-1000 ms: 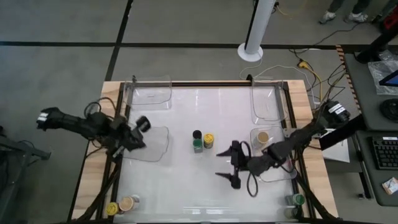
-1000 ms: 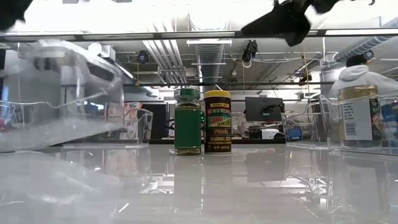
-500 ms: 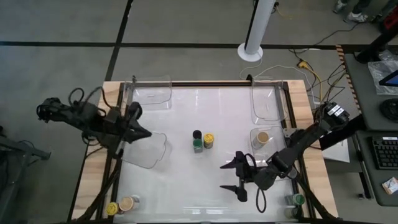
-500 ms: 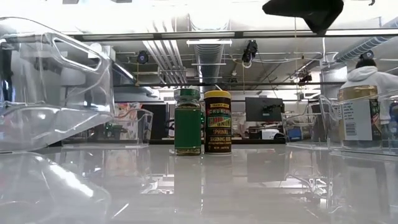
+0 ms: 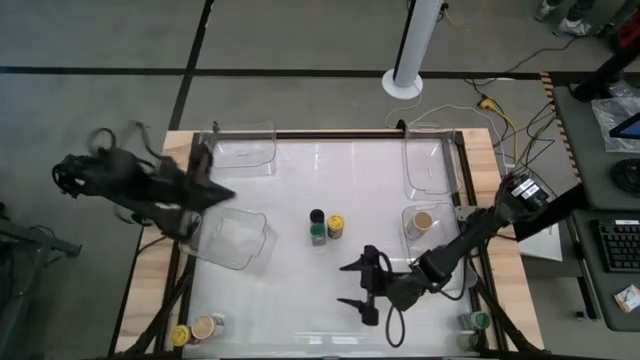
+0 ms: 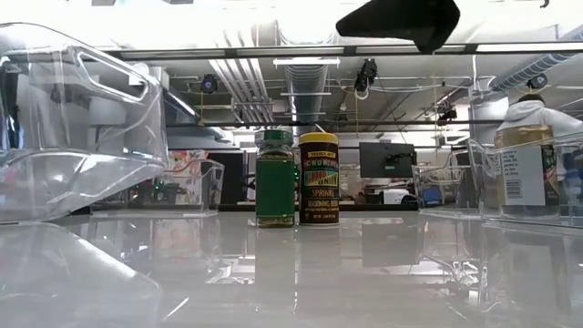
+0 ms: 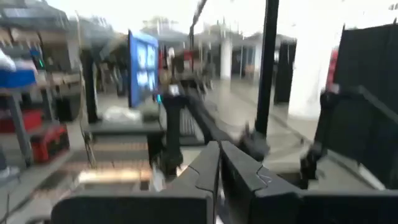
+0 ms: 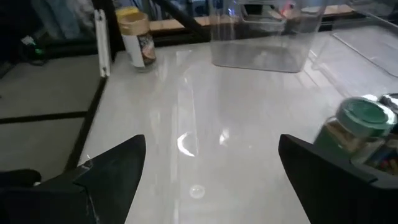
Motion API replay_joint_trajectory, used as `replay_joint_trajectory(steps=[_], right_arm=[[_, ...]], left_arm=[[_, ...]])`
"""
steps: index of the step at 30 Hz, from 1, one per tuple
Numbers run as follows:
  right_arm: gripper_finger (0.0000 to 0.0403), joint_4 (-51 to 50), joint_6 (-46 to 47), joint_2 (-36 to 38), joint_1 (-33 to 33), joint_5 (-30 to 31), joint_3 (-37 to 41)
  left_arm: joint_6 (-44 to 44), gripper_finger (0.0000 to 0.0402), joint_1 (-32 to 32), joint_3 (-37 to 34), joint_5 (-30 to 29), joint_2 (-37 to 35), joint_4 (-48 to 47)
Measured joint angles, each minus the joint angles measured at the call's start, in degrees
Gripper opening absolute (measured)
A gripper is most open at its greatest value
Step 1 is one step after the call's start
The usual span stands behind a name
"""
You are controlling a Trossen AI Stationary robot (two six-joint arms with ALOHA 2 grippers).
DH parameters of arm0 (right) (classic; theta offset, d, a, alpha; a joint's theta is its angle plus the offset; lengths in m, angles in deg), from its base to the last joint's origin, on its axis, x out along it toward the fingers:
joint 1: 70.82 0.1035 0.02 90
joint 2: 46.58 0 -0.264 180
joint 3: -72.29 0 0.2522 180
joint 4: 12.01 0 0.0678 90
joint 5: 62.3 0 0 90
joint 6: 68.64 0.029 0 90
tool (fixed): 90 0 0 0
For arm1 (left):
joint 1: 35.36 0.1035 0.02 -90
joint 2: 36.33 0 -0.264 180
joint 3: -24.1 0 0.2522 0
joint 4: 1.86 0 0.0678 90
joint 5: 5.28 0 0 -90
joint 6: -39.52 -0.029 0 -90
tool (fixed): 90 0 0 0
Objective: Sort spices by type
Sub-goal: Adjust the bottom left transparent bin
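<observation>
Near the table's middle a green-lidded jar (image 5: 318, 236) (image 6: 275, 178) and a yellow-lidded jar (image 5: 336, 225) (image 6: 319, 179) stand side by side, with a dark-topped jar (image 5: 317, 215) just behind the green one. A tan-lidded jar (image 5: 423, 221) stands in a clear tray on the right. My right gripper (image 5: 352, 285) (image 8: 208, 155) hangs open near the jars, on their near right. The green-lidded jar (image 8: 360, 121) shows beside one of its fingers. My left gripper (image 5: 208, 187) (image 7: 217, 165) is shut and blurred over the table's left edge, and holds nothing.
A clear tray (image 5: 235, 240) (image 6: 82, 118) is tilted over the table's left half. Two more trays (image 5: 243, 145) (image 5: 432, 165) stand at the far edge. Yellow- and tan-lidded jars (image 5: 193, 330) (image 8: 134, 34) stand at the near left corner, and green-lidded ones (image 5: 476, 328) at the near right corner.
My left gripper has drawn back from the left clear tray toward the table's far left edge. The tray, blurred a second ago, has come a little nearer, still tilted. My right gripper, still open, has moved toward the near edge and then leftward.
</observation>
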Motion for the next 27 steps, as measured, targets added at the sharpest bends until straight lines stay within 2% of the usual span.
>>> replay_joint_trajectory(steps=[5, 9, 16, 23, 27], right_arm=[[0.0359, -0.85, 0.61, -0.51, 0.52, 0.01, -0.62], [0.0359, -0.81, 0.64, -1.98, 0.49, 0.47, -0.53], [0.0359, -0.62, 1.55, -4.98, 0.19, 0.55, -0.51], [0.0359, -0.41, 4.15, -6.77, -0.80, 0.51, -0.62], [0.0359, -0.28, 4.29, -6.54, -1.17, 0.49, -0.64]], left_arm=[[-0.76, 0.0000, 0.00, 2.03, 0.05, -5.74, -2.21], [-2.51, 0.0000, 0.00, -1.62, 1.32, -10.44, -2.43], [-1.25, 0.0000, 0.00, -15.44, 1.35, -17.92, 3.70], [9.13, 0.0000, 0.00, -30.29, 0.32, -20.99, 3.27], [13.63, 0.0000, 0.00, -35.81, 0.43, -22.39, 3.11]])
